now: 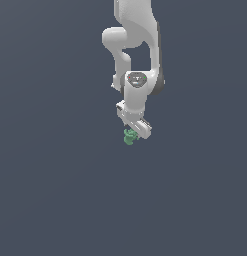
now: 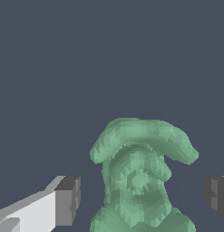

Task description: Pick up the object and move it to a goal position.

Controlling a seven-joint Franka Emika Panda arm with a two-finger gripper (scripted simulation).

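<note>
The object (image 1: 129, 137) is a tiny green knobbly lump just under the white arm's hand in the exterior view. In the wrist view the object (image 2: 140, 176) fills the space between the two dark finger pads (image 2: 68, 199). My gripper (image 1: 133, 134) is just above the object and does not straddle it yet. The gripper (image 2: 143, 199) is open, with a visible gap between each pad and the green lump. The object's underside is cut off by the frame edge in the wrist view.
A plain dark grey-blue surface (image 1: 55, 190) spreads all around. The white arm (image 1: 137, 45) comes down from the upper middle of the exterior view. No other objects or marks show.
</note>
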